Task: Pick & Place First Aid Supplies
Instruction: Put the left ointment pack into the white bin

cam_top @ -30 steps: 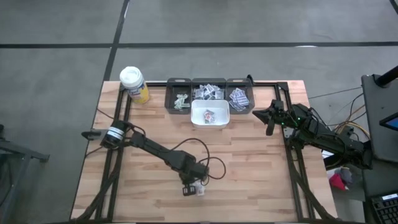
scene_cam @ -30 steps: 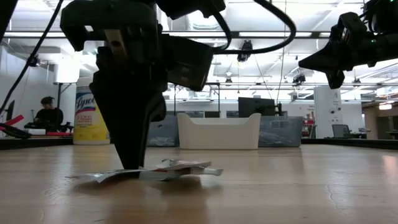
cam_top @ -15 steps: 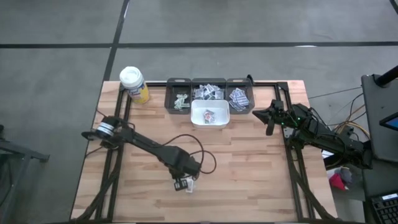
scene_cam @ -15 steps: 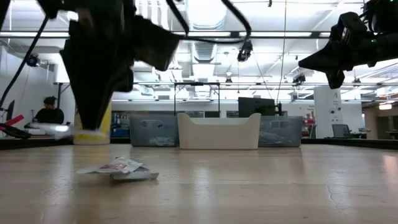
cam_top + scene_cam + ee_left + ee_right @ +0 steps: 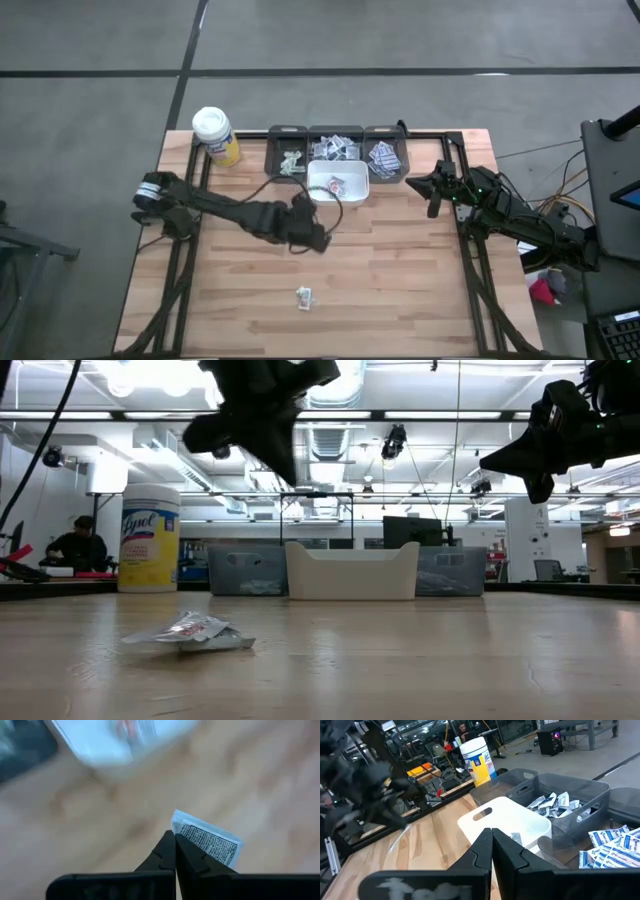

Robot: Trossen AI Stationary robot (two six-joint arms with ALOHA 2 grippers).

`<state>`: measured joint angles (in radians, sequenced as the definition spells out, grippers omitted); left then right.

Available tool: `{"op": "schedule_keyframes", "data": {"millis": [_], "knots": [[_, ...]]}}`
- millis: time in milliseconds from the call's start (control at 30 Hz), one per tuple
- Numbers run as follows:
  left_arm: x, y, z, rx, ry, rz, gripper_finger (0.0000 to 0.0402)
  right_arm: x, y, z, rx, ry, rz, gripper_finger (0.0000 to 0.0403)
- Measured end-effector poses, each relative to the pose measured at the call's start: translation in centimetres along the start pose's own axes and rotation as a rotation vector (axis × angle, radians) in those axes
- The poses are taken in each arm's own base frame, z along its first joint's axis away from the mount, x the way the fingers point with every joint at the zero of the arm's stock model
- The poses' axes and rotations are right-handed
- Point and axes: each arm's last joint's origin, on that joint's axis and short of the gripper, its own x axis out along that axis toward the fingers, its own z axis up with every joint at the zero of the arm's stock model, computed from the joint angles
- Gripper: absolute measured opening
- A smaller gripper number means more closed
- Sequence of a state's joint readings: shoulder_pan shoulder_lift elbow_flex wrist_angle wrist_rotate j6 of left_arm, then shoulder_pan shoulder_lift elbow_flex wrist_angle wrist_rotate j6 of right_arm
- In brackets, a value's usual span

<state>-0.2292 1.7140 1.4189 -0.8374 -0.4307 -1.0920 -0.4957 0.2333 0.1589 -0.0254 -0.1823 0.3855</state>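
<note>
Left gripper (image 5: 175, 840) clamped on a paper packet (image 5: 210, 840), raised near white bin (image 5: 337, 186); right gripper (image 5: 432, 192) closed, idle at table's right edge.

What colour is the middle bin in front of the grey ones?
White bin, clearest in the right wrist view.

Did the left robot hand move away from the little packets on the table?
Yes. The left gripper, shut on a packet, has moved from the packets near the table's front edge up toward the white bin.
</note>
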Motion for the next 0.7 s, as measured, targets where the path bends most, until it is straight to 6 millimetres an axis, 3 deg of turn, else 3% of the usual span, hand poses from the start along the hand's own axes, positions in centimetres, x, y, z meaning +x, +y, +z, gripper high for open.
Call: {"op": "schedule_keyframes", "data": {"millis": [267, 700], "knots": [[1.0, -0.1, 3.9, -0.238, -0.316, -0.016, 0.0000, 0.0, 0.0, 0.0, 0.000, -0.001, 0.000, 0.0008], [6.8, -0.1, 11.2, -0.158, -0.401, 0.184, 0.0000, 0.0, 0.0, 0.0, -0.003, 0.000, 0.000, 0.0008]]}}
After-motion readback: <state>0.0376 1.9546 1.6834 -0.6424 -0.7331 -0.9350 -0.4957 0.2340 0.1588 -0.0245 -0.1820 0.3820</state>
